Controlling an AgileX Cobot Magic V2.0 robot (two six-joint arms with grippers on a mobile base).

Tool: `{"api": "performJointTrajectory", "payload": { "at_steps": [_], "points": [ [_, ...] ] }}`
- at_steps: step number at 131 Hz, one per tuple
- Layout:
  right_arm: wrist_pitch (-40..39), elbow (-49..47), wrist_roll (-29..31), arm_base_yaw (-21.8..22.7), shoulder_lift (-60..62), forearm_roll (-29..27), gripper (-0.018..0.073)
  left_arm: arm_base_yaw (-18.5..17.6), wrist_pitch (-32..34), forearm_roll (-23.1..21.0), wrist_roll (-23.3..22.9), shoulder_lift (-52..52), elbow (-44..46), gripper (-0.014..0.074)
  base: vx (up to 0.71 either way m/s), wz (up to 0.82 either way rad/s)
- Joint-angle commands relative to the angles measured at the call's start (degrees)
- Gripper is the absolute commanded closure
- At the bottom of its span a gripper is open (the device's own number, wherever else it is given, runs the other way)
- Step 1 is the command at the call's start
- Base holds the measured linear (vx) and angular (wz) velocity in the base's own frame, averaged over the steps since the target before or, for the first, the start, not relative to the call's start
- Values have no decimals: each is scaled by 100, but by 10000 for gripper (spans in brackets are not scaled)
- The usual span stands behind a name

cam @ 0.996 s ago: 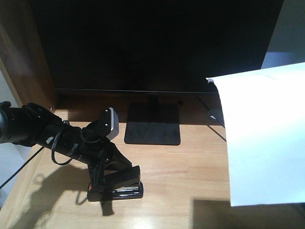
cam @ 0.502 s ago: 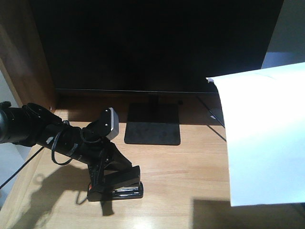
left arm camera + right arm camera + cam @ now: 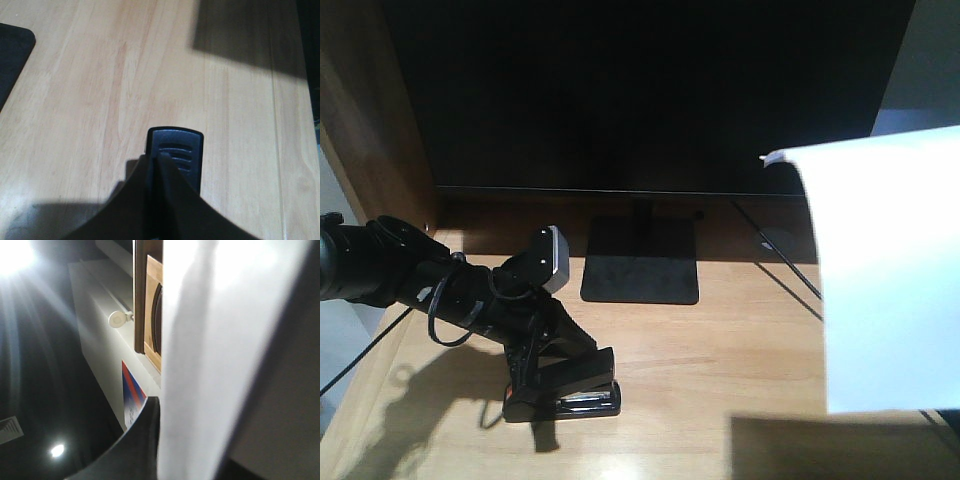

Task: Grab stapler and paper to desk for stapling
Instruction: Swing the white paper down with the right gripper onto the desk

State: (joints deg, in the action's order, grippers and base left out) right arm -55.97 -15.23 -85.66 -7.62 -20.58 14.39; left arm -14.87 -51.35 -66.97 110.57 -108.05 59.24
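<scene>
Stapler [image 3: 590,385] rests on desk [image 3: 720,340], clamped in left pincer [image 3: 156,162]; right pincer [image 3: 162,450] grips paper [image 3: 890,270] aloft.

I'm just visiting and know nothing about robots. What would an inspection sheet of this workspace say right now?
Surface: pale wooden desk, partly sunlit.
Job's things: stapler seemingly resting on the desk; paper held in the air at the right.
Clutter: nothing seen.
Grippers: left gripper shut on the stapler; right gripper shut on the paper.
Cables: looped cable on the left arm; thin cable across the desk.
Surroundings: black monitor on its stand; wooden side panel.
</scene>
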Motion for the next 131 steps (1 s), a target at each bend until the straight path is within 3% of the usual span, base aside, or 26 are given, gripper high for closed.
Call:
{"api": "performJointTrajectory", "payload": {
  "at_steps": [1, 43, 87, 110, 131],
  "points": [
    [-137, -190, 158, 41, -190, -308, 561, -45, -202, -299, 7, 226, 117, 603, 0, 0],
    [-435, -597, 632, 41, -1305, -331, 561, -45, -202, -299, 7, 226, 117, 603, 0, 0],
    [-1784, -654, 432, 118, -3120, -320, 561, -45, -202, -299, 7, 226, 117, 603, 0, 0],
    [-2118, -654, -339, 846, -3794, 134, 561, -45, -202, -299, 7, 226, 117, 603, 0, 0],
    [-2118, -654, -1209, 1863, -4212, 1642, 561, -45, -202, -299, 7, 226, 117, 603, 0, 0]
  ]
}}
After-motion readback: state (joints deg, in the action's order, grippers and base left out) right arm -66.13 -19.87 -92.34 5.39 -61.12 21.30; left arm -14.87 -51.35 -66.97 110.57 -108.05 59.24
